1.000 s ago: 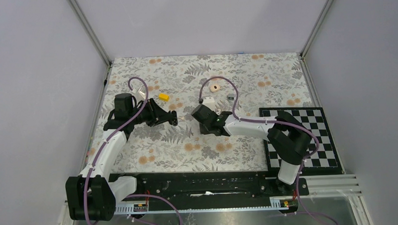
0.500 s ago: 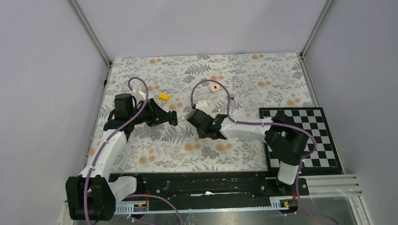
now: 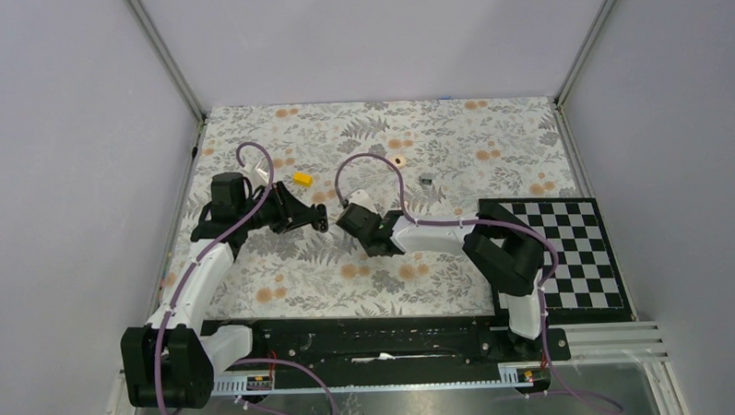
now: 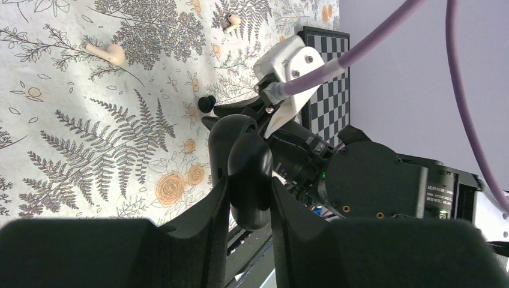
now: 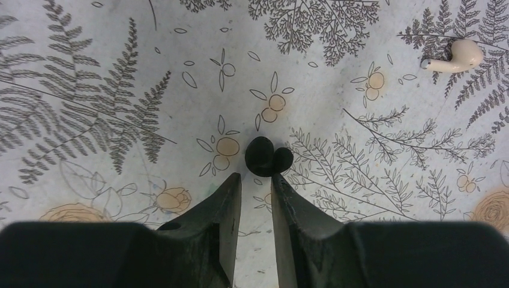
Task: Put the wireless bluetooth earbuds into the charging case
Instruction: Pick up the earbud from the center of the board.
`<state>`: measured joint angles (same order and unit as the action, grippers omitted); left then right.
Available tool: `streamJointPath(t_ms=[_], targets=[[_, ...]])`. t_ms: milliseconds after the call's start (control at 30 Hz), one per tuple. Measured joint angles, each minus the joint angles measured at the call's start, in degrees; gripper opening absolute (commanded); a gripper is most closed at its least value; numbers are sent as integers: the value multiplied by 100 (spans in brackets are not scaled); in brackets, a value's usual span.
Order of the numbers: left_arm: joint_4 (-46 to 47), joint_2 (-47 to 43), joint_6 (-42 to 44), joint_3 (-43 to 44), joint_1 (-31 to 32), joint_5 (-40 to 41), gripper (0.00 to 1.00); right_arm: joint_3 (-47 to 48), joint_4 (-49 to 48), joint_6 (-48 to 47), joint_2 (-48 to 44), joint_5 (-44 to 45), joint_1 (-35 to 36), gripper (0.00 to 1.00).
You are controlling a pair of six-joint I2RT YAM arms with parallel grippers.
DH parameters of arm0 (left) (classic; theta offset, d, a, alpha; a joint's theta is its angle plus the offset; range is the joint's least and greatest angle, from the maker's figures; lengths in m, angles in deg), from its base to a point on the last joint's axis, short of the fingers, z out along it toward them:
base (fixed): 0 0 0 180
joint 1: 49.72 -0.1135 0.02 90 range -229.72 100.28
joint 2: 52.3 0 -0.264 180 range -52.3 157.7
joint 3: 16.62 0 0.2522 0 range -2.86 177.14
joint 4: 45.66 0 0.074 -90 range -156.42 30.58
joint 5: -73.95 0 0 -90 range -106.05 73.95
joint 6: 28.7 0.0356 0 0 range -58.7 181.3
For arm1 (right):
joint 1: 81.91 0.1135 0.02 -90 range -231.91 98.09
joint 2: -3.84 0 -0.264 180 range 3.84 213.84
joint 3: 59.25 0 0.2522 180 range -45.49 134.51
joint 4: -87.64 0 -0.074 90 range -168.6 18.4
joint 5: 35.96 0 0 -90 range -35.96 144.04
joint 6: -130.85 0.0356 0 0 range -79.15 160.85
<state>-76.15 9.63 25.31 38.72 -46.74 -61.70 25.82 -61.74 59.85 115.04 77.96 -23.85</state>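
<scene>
My left gripper (image 4: 247, 183) is shut on the charging case (image 4: 247, 159), a glossy black oval held upright between its fingers above the floral mat. In the top view that gripper (image 3: 320, 218) sits left of centre, pointing right. One black earbud (image 5: 267, 157) lies on the mat just beyond the tips of my right gripper (image 5: 255, 177), slightly to their right. The right jaws stand a little apart with only bare mat between them. The left wrist view shows the same earbud (image 4: 207, 103) beyond the case, next to the right wrist. My right gripper (image 3: 344, 219) faces the left one closely.
A cream earbud-shaped piece (image 5: 453, 58) lies at the upper right of the right wrist view. A yellow object (image 3: 301, 178), a peach disc (image 3: 398, 160) and a small grey piece (image 3: 426, 180) lie further back. A checkerboard (image 3: 568, 247) is on the right.
The right arm has turned its gripper and lowered it a little towards the mat. The left arm and the case have stayed still.
</scene>
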Motion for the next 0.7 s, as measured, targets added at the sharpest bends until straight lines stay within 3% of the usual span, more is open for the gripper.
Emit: streamJointPath(t_ms=[700], targets=[[-13,0,-2,0,0,-2,0,271,-109,-494,319,411,-9,37]])
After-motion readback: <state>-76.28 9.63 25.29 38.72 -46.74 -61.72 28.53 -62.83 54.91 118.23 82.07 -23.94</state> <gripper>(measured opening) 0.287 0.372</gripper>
